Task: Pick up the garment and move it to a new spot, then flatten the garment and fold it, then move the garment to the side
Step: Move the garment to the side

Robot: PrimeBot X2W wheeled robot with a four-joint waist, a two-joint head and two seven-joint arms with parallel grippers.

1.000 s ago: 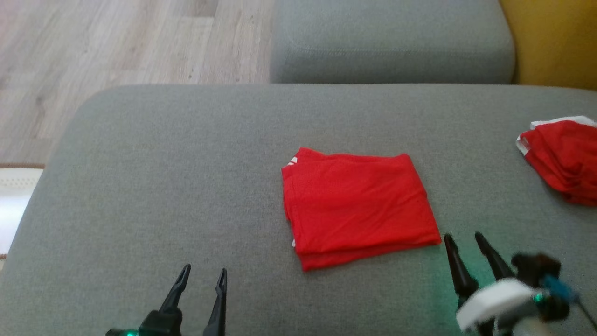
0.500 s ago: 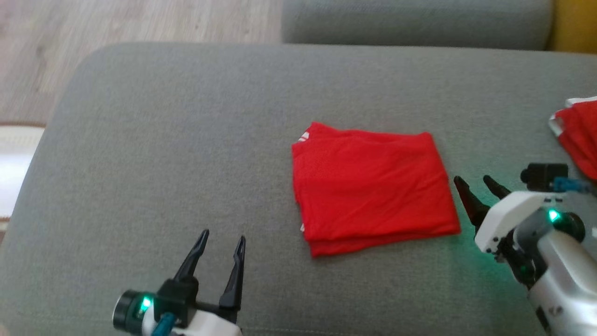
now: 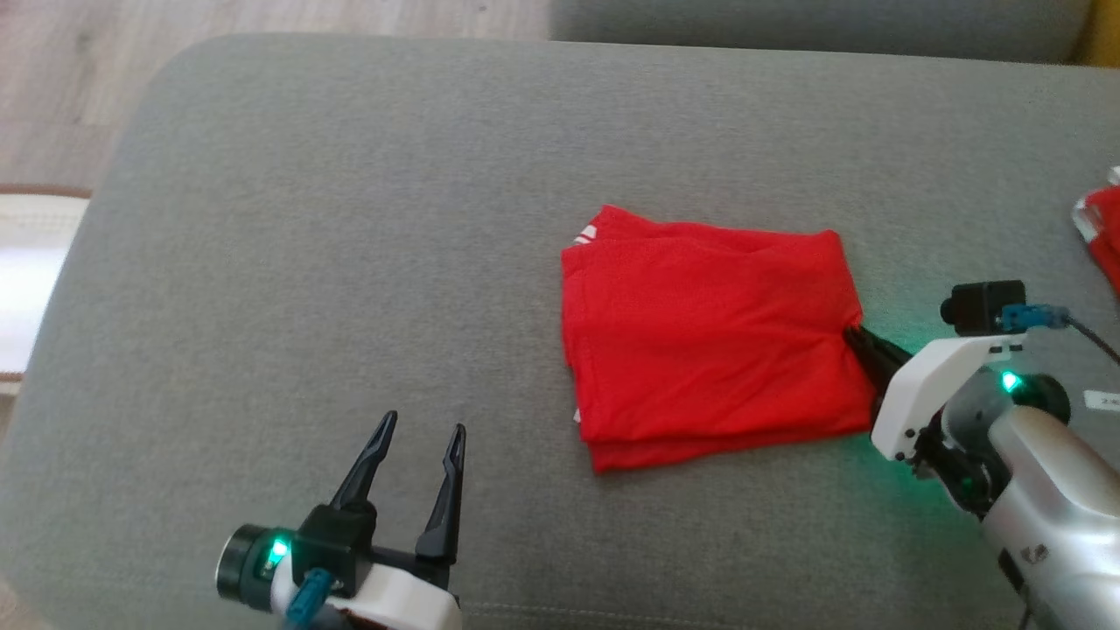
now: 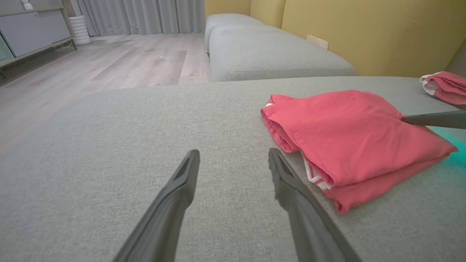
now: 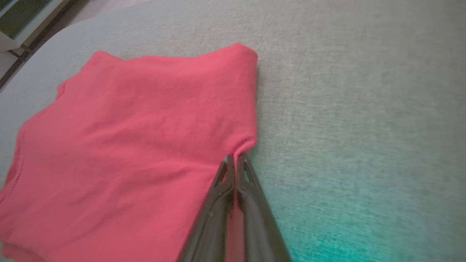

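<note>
A folded red garment [image 3: 713, 337] with a bit of white trim lies on the grey cushion [image 3: 350, 262], a little right of the middle. My right gripper [image 3: 850, 335] is shut on the garment's right edge, where the cloth puckers between the closed fingers. The right wrist view has the same pinch, gripper [image 5: 233, 159] on the garment [image 5: 127, 138]. My left gripper [image 3: 422, 430] stands open over bare cushion at the lower left, apart from the cloth. In the left wrist view my left gripper [image 4: 234, 156] is open, with the garment [image 4: 349, 134] to its right.
A second red cloth with white trim [image 3: 1104, 236] lies at the cushion's far right edge. Another grey cushion [image 4: 269, 54] lies beyond, against a yellow sofa backrest. Wooden floor [image 3: 52, 96] lies off the cushion's left edge.
My right gripper moved in to the garment's right edge and shut on it. The head camera tilted, so the whole picture shifted. The left gripper stayed open.
</note>
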